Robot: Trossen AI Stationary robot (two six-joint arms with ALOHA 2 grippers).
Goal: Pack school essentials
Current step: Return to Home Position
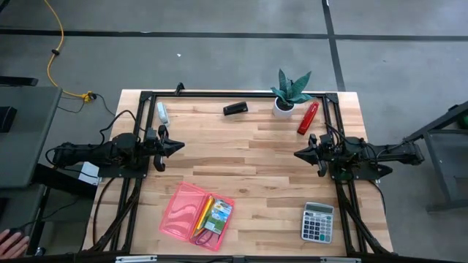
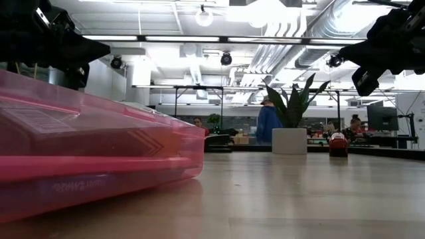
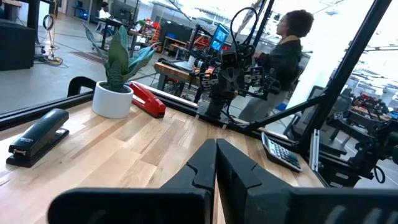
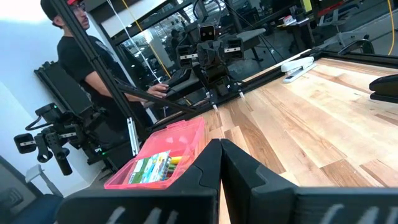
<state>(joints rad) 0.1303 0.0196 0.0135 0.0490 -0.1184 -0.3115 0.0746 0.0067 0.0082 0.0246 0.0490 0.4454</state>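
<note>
You're homing arms: L gripper point(image 1: 178, 145) mid-left, R gripper point(image 1: 298, 154) mid-right, fingers pressed together, so be staying clear of pink box point(image 1: 178, 212) lower-centre.

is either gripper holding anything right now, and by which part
Nothing is held. The left gripper and the right gripper are both shut and empty, well away from the pink box.

A grey floor point(image 1: 219, 66) crossed by dark lines point(image 1: 219, 33) surrounds the wooden table point(image 1: 248, 161), under bright ceiling lights point(image 2: 265, 10).
</note>
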